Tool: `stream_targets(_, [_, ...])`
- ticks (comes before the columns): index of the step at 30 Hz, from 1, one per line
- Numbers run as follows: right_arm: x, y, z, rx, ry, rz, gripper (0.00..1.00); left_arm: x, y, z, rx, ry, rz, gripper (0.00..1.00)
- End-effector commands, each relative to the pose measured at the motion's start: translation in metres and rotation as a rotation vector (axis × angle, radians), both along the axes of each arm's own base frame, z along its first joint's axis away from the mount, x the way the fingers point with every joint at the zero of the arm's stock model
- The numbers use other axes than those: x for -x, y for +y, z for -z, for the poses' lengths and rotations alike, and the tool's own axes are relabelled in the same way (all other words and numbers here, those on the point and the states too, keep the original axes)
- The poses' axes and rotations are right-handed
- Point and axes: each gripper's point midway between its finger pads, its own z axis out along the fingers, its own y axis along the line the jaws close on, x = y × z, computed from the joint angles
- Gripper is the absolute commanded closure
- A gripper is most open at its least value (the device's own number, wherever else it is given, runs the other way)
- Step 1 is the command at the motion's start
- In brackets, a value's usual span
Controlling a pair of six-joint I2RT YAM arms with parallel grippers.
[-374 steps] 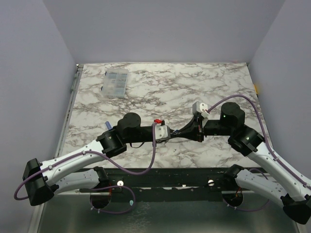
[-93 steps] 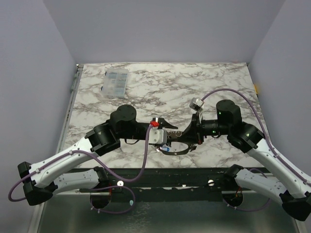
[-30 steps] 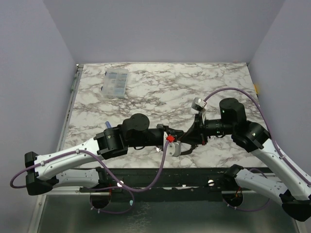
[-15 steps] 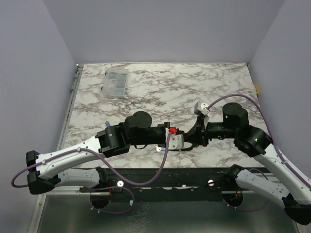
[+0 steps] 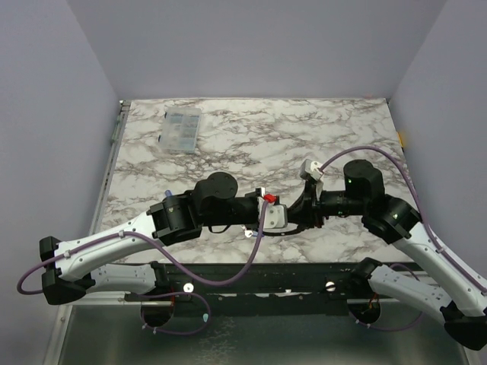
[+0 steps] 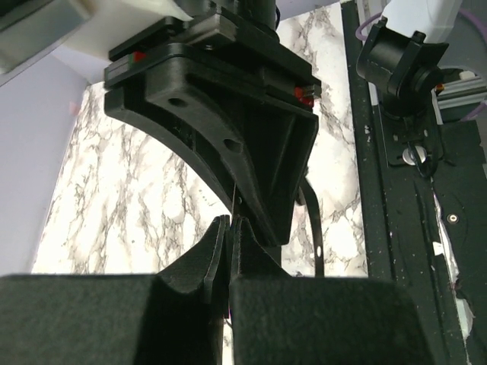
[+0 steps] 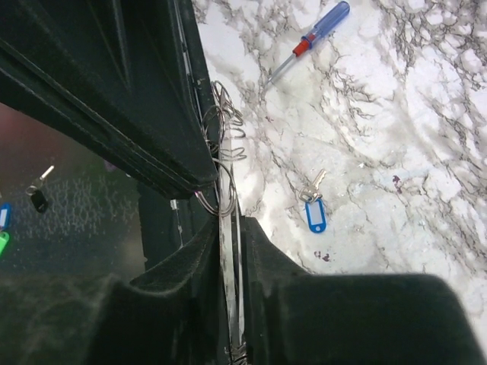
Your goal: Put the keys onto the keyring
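At the far left of the marble-patterned worktop (image 5: 319, 129) lies a clear plastic box (image 5: 181, 129), rectangular, with small compartments. The left arm (image 5: 114, 242), white shell and black joints, reaches low from the near left corner toward the middle. The left pincer (image 6: 230, 225) is clenched, its two black tips pressed flat together. Its own camera does not show what is between them.

The keyring (image 7: 223, 133) is in the middle, between the two pincers and above the worktop. It is a thin pale coil of loose loops with a straight strip going down from it. The lower part of the coil meets the black tip of the left pincer. The strip passes through the narrow gap of the right pincer (image 7: 230, 225), whose jaws stand close on both sides. I cannot tell if they press it. The right arm (image 5: 426, 245) comes from the near right corner, wrist turned to the left.

Only the right wrist view shows the coil. It also shows the keys (image 7: 313, 204), small metal blades with a blue plastic tag, flat on the worktop and apart from the ring. Farther off lies a screwdriver (image 7: 308, 42) with a blue and red handle.
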Motion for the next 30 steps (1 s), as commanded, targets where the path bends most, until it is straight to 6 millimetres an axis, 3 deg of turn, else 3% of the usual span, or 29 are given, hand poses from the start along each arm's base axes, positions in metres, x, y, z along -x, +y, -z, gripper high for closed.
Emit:
stream_targets(1, [0.000, -0.002, -0.001, -0.024, -0.048, 0.005, 0.72, -0.004, -0.002, -0.036, 0.099, 0.009, -0.037, 1.00])
stream_targets(3, [0.000, -0.002, -0.005, -0.039, -0.071, 0.001, 0.67, -0.006, -0.004, -0.031, 0.092, 0.027, -0.049, 1.00])
stream_targets(8, [0.002, 0.002, -0.010, -0.066, -0.096, -0.036, 0.67, -0.010, -0.006, -0.019, 0.078, 0.052, -0.074, 1.00])
stream_targets(11, [0.002, 0.003, -0.011, -0.067, -0.104, -0.043, 0.52, -0.009, -0.008, -0.016, 0.075, 0.064, -0.071, 1.00])
stream_targets(17, [0.001, 0.003, -0.018, -0.081, -0.147, -0.051, 0.47, -0.009, -0.010, -0.012, 0.067, 0.073, -0.067, 1.00])
stream_targets(25, [-0.004, 0.007, -0.019, -0.087, -0.170, -0.058, 0.53, -0.007, -0.012, -0.010, 0.061, 0.077, -0.054, 1.00])
stream_targets(30, [-0.005, 0.009, -0.021, -0.093, -0.176, -0.066, 0.77, -0.008, -0.012, -0.007, 0.056, 0.078, -0.061, 1.00])
